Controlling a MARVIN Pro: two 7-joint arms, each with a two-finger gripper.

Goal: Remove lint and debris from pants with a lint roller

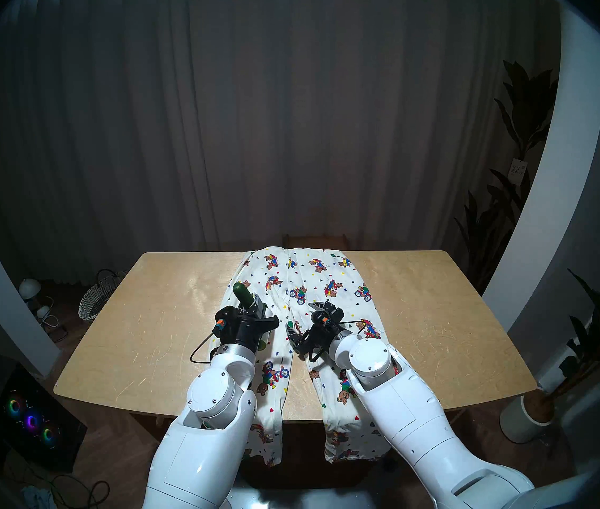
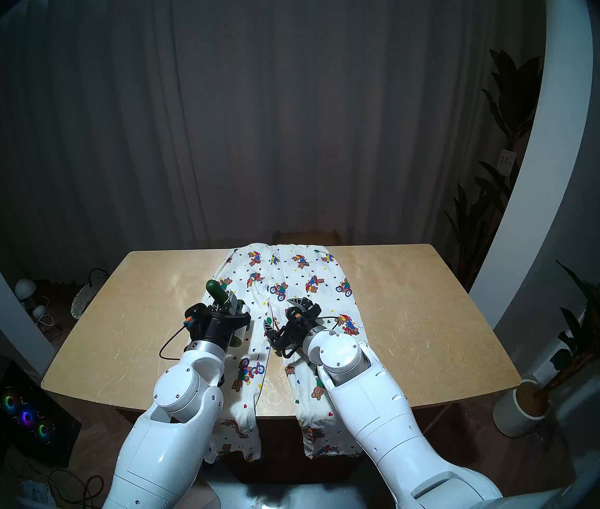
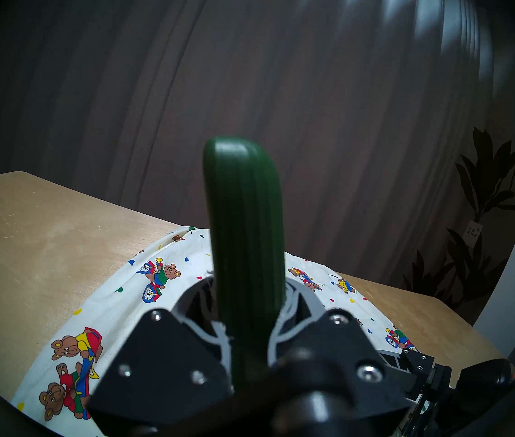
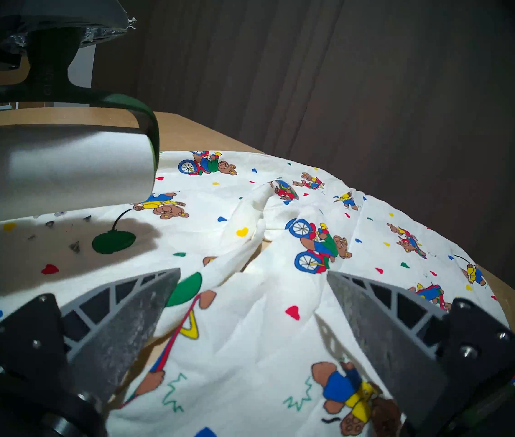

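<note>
The pants (image 1: 313, 280) lie flat along the wooden table (image 1: 438, 313), legs hanging over the near edge. My left gripper (image 1: 250, 305) is shut on the lint roller's dark green handle (image 3: 243, 231), which points up and away. The white roll (image 4: 60, 171) hangs low over the left pant leg and casts a shadow on it. Several tiny grey flecks of lint and debris (image 4: 73, 245) lie on the fabric in that shadow. My right gripper (image 4: 253, 300) is open and empty, just above the pants (image 4: 281, 332) between the legs, to the right of the roll.
A chair back (image 1: 315, 240) stands behind the table's far edge. A woven basket (image 1: 96, 295) and a lit computer case (image 1: 30, 420) sit on the floor to the left. A potted plant (image 1: 526, 412) stands to the right.
</note>
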